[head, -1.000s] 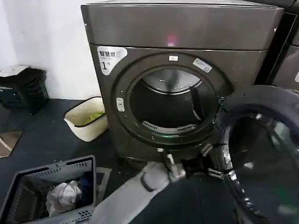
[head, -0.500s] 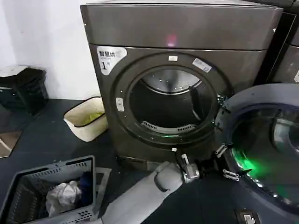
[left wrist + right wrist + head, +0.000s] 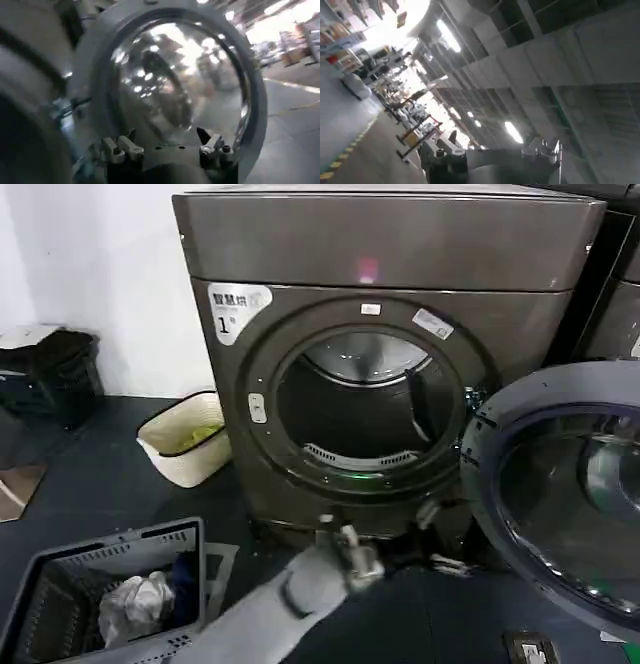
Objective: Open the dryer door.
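With the dryer door (image 3: 560,494) swung wide at the right of the dryer (image 3: 390,354), left claw (image 3: 440,534) spread apart, gripping nothing, low near the door's rim. Right claw (image 3: 490,157) parted, empty.

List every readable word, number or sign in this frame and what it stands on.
"1": white corner sticker on the dryer; the characters above it read "智慧烘".
Small white labels on the ring above the opening: unreadable.
Small label on the ring beside the opening: unreadable.
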Robot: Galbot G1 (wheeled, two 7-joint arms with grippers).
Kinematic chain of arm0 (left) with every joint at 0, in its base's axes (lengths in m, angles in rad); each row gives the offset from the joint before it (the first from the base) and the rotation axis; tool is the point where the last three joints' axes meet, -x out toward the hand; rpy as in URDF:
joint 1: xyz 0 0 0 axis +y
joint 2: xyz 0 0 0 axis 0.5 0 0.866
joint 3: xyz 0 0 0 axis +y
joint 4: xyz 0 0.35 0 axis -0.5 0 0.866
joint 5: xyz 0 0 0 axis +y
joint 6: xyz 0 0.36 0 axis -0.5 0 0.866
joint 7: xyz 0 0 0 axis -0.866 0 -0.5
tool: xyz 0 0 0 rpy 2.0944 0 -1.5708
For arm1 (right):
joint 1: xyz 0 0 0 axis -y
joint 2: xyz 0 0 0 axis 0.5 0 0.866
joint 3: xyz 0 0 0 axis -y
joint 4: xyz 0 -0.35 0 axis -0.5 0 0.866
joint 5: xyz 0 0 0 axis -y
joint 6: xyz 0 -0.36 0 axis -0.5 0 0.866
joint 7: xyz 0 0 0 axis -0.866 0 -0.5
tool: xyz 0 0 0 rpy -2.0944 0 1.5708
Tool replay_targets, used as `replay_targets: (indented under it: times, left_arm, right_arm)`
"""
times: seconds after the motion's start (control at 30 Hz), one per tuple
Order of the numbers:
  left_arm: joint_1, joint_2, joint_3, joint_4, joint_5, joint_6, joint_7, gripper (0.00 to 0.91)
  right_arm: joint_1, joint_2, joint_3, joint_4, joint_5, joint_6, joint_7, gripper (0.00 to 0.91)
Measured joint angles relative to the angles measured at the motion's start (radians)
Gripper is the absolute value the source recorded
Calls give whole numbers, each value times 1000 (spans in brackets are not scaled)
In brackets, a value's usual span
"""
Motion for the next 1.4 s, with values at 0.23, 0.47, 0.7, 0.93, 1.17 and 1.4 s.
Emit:
replay_targets:
  times: [0.23, 0.47, 0.7, 0.93, 1.17, 1.4]
  left_arm:
    - [151, 256, -144, -257, -176, 194, -113, 907]
    - [316, 489, -359, -384, -336, 418, -302, 907]
    - [401, 656, -515, -443, -585, 652, -556, 907]
    - [508, 789, -670, -461, -952, 803, -777, 907]
    - [626, 879, -879, -420, -1428, 819, -1043, 907]
    - [667, 928, -986, -336, -1819, 818, -1228, 907]
  right_arm:
    - [9, -21, -28, 0, 39, 13, -6, 907]
    - [26, -34, -72, 24, 58, 31, -24, 907]
    - [41, -26, -117, 26, 104, 84, -54, 907]
    - [50, -34, -152, 29, 182, 97, -112, 907]
    - [54, -51, -159, 14, 210, 134, -134, 907]
    - [62, -34, -158, 16, 254, 198, -165, 907]
